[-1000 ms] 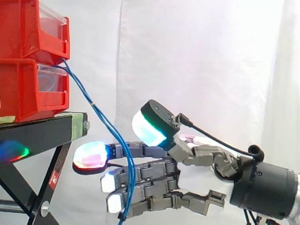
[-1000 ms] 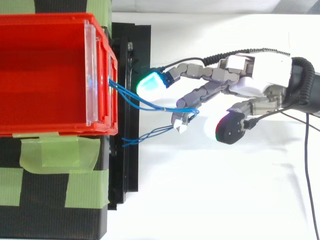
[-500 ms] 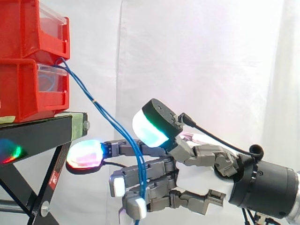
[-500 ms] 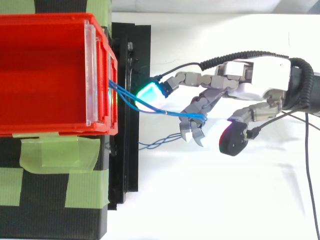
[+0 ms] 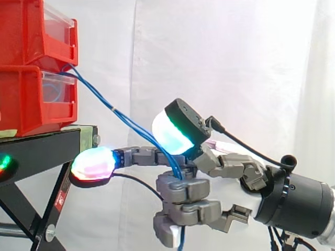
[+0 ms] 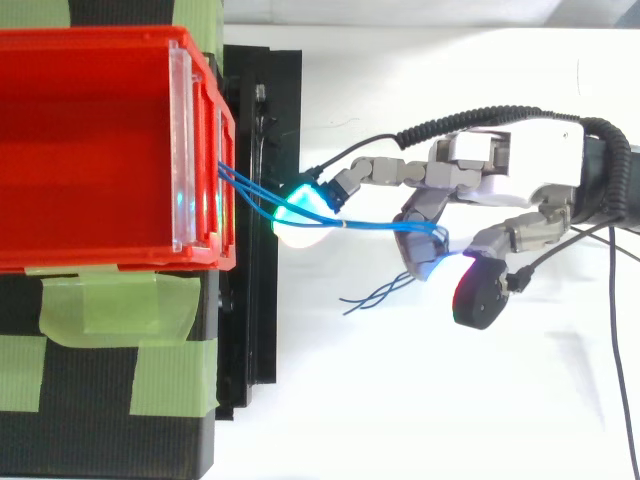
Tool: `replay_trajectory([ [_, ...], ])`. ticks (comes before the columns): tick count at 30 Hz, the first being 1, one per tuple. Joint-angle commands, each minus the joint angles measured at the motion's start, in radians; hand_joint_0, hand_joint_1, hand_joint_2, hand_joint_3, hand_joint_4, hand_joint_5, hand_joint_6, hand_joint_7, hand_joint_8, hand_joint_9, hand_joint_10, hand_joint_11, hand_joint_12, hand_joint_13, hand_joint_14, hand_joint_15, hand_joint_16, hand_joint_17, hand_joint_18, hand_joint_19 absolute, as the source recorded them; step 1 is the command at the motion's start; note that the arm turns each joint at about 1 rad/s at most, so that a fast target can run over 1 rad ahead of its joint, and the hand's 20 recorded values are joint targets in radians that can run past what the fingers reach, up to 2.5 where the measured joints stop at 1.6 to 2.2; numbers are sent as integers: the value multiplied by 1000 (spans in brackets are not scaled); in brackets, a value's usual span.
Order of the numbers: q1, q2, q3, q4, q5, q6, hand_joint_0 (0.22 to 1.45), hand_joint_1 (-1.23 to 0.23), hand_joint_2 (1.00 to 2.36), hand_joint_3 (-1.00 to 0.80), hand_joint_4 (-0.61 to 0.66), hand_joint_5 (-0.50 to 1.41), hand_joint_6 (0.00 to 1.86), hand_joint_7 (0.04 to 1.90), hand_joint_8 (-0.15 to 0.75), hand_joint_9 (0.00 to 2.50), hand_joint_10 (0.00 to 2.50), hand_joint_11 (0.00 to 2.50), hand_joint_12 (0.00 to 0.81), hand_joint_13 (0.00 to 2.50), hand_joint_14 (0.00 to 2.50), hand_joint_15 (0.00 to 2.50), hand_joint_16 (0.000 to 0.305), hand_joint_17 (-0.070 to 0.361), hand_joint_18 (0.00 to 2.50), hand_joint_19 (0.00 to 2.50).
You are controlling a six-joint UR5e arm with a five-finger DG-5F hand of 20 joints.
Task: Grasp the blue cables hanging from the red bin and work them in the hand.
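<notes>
The thin blue cables [image 5: 116, 110] slant from the front of the lower red plastic bin [image 5: 26, 102] on the black metal stand [image 5: 42, 151] down into the robot hand [image 5: 188, 192], whose lower fingers are curled tight round them, the loose ends dangling beneath.

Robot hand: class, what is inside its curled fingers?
The blue cables from the red bin run into the robot hand, where curled fingers close round them. The stretch inside the fist is covered; the loose ends hang out below.
</notes>
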Motion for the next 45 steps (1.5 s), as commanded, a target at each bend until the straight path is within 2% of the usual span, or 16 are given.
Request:
replay_trajectory([
  [1, -3, 11, 0, 3, -18, -1, 771, -569, 1003, -908, 285, -84, 11, 922, 331, 912, 1489, 1658, 408, 1121, 1371, 1363, 61, 136, 1088, 1198],
  [4, -3, 20, 0, 1, -19, -1, 783, -580, 1003, -922, 292, -22, 11, 1028, 319, 936, 1803, 1644, 398, 1150, 1542, 1359, 59, 134, 1137, 1209],
  [9, -5, 29, 0, -6, -21, -1, 817, -610, 1002, -937, 215, 78, 1, 1257, 310, 971, 2191, 1619, 383, 1172, 1858, 1303, 56, 126, 1219, 1250],
  [13, -6, 29, 0, -8, -24, -1, 849, -629, 1003, -924, 181, 29, 345, 1188, 293, 996, 2489, 1623, 378, 1181, 2087, 1289, 52, 117, 1308, 1395],
  [14, -6, 29, 0, -8, -26, -1, 860, -634, 1003, -913, 180, 13, 436, 1160, 289, 999, 2500, 1643, 375, 1177, 2192, 1270, 51, 115, 1330, 1445],
  [17, -8, 50, 0, -11, -23, -2, 883, -641, 1003, -913, 174, -2, 562, 1118, 287, 1008, 2500, 1678, 371, 1158, 2381, 1269, 49, 111, 1409, 1578],
  [19, -8, 61, 0, -29, -21, -4, 889, -642, 1005, -910, 175, -4, 592, 1104, 287, 998, 2500, 1689, 364, 1146, 2479, 1278, 48, 107, 1429, 1643],
  [22, -9, 61, 0, -57, -18, -4, 894, -638, 1003, -919, 178, -2, 622, 1088, 288, 984, 2500, 1798, 362, 1123, 2500, 1305, 47, 106, 1501, 1780],
  [25, -9, 61, 0, -81, 57, 5, 892, -634, 1003, -925, 183, -2, 623, 1083, 289, 967, 2500, 1800, 363, 1115, 2500, 1299, 47, 106, 1534, 1848],
  [26, -9, 61, 0, -97, 105, 22, 890, -633, 1003, -925, 184, -1, 619, 1086, 288, 962, 2500, 1795, 365, 1113, 2500, 1292, 47, 106, 1541, 1870],
  [28, -5, 61, 0, -117, 151, 38, 887, -633, 1003, -925, 188, 0, 612, 1083, 288, 960, 2500, 1797, 366, 1113, 2500, 1289, 47, 106, 1545, 1869],
  [29, -1, 61, 0, -135, 191, 51, 887, -632, 1003, -930, 185, 1, 603, 1089, 289, 959, 2500, 1797, 368, 1113, 2500, 1289, 47, 105, 1547, 1865],
  [31, 3, 61, 2, -163, 241, 71, 884, -631, 1003, -928, 188, 1, 584, 1097, 290, 960, 2500, 1826, 364, 1114, 2500, 1306, 47, 105, 1547, 1872],
  [33, 6, 61, 0, -178, 278, 84, 883, -631, 1003, -928, 188, 2, 577, 1100, 289, 958, 2500, 1824, 364, 1114, 2500, 1295, 47, 105, 1547, 1874],
  [36, 6, 61, 0, -178, 290, 91, 881, -631, 1003, -933, 184, 3, 572, 1101, 290, 956, 2500, 1819, 368, 1113, 2500, 1324, 47, 105, 1548, 1886],
  [45, 6, 61, 0, -178, 275, 96, 877, -629, 1002, -943, 184, 3, 577, 1100, 291, 950, 2500, 1814, 367, 1113, 2500, 1293, 47, 105, 1550, 1879],
])
